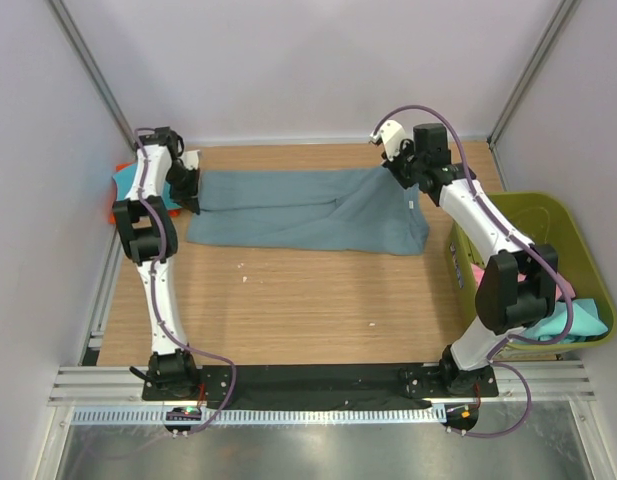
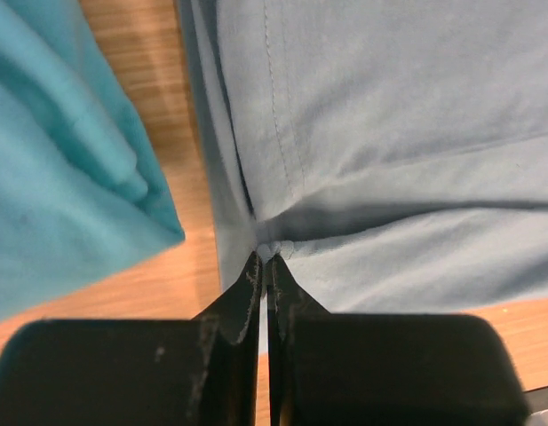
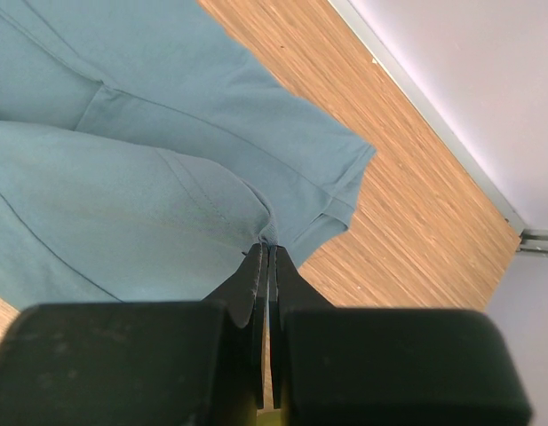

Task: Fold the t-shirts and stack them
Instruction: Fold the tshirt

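**One shirt mid-fold, several left**

Nearest the arm bases, right of the blue-grey shirt [image 1: 308,210], the olive basket [image 1: 548,200] holds a turquoise piece [image 1: 578,320] and a pink piece [image 1: 566,290], apparently unfolded. The blue-grey shirt lies as a long band across the worktop [image 1: 288,300], seemingly partway folded. The left hand [image 2: 263,259] is pinched tight on its left edge, the right hand [image 3: 264,250] on its right end. Just past its left end sits a turquoise shirt [image 1: 123,180] over orange cloth [image 1: 116,212], likely the stack begun.

Slate shirt [image 1: 308,210], turquoise shirt [image 2: 60,151], maybe pink cloth [image 1: 477,273]
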Controlling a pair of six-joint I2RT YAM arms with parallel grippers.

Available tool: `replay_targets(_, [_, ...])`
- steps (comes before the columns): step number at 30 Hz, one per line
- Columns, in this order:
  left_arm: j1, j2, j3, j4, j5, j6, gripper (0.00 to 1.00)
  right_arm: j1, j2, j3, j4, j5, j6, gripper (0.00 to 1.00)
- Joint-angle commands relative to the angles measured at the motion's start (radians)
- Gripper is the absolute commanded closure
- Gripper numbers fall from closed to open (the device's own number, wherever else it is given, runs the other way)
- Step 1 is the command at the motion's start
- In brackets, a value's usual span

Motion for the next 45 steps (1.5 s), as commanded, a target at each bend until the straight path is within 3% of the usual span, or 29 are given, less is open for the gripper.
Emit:
replay_targets(1, [-0.003, -0.113, -0.018, -0.002, -0.002, 0.004, 1.0, -0.007, -0.062, -0.005, 0.06, 0.014, -0.002, 0.99])
replay_targets(12, [-0.003, -0.123, -0.035, -0.003, -0.03, 0.01, 1.0, -0.007, -0.075, -0.013, 0.067, 0.017, 0.001, 0.99])
replay_targets(16, [-0.003, -0.129, -0.079, 0.009, -0.034, 0.01, 0.9, -0.009, -0.082, -0.033, 0.074, 0.017, 0.005, 0.98])
replay_targets(22, [-0.003, -0.098, -0.098, 0.052, -0.043, 0.004, 0.86, -0.007, -0.08, -0.041, 0.077, 0.017, 0.008, 0.99])
replay_targets(28, [-0.003, -0.061, -0.064, 0.049, -0.03, 0.001, 1.0, -0.007, -0.08, -0.041, 0.076, 0.024, 0.006, 0.99])
replay_targets(45, [0.009, -0.126, -0.043, 0.147, -0.093, -0.054, 1.0, -0.055, -0.055, 0.016, 0.133, 0.067, 0.024, 0.99])
